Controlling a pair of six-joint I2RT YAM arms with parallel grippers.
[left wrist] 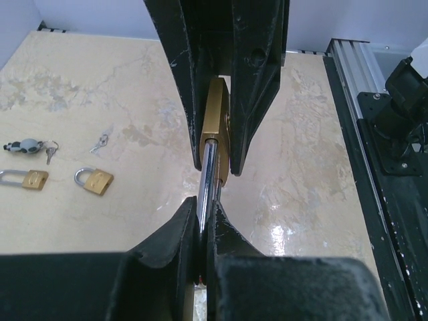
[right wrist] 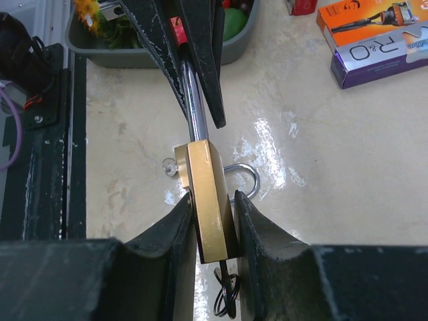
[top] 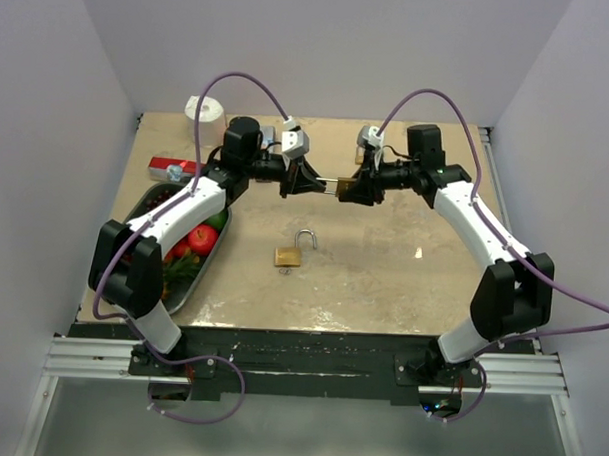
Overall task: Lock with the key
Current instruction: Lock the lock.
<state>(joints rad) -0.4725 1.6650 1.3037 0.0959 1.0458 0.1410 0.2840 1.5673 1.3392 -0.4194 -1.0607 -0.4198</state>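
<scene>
A brass padlock [top: 341, 186] is held in the air between my two grippers. My left gripper [left wrist: 204, 207] is shut on its steel shackle [left wrist: 208, 170]. My right gripper [right wrist: 212, 200] is shut on the brass body [right wrist: 210, 200], which also shows in the left wrist view [left wrist: 217, 127]. A key with a black ring [right wrist: 227, 297] hangs from the bottom of the body, between my right fingers. In the top view the left gripper [top: 304, 180] and the right gripper [top: 351, 190] face each other over the back middle of the table.
A second padlock [top: 292, 251] with an open shackle lies on the table below, a small key [top: 285, 270] by it. A metal tray [top: 145, 196] of fruit is at the left. Two more padlocks [left wrist: 93, 179] [left wrist: 27, 179] and keys [left wrist: 100, 142] lie apart. Boxes [right wrist: 374, 40] sit beyond.
</scene>
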